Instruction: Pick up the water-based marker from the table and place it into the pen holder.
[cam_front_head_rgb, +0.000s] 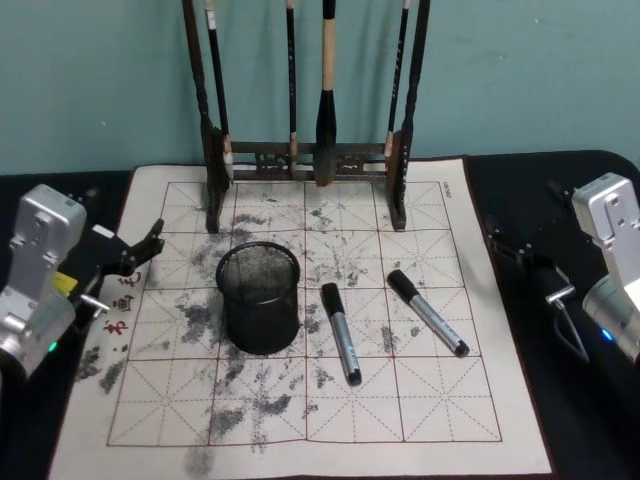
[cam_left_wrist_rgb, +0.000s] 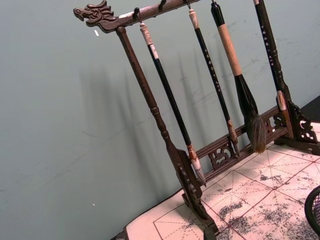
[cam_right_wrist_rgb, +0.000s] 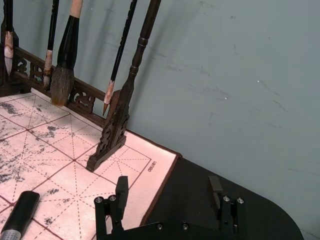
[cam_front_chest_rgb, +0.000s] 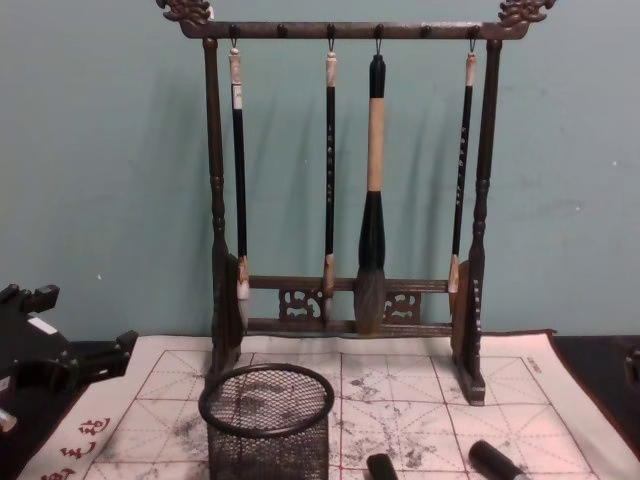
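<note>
**Worktop (cam_front_head_rgb: 450, 400), head and wrist views.** The pen holder (cam_front_head_rgb: 259, 298) stands upright, left of centre. 2 markers lie flat to its right, caps toward the brush rack (cam_front_head_rgb: 212, 180). The nearer marker (cam_front_head_rgb: 340, 333) is just beside the pen holder, and the second marker (cam_front_head_rgb: 428, 313) lies farther right, apart from it. The left gripper (cam_front_head_rgb: 130, 255) is at the left edge of the worktop, fingers spread and empty. The right gripper (cam_right_wrist_rgb: 168, 192) is off the right edge, fingers spread and empty.
</note>
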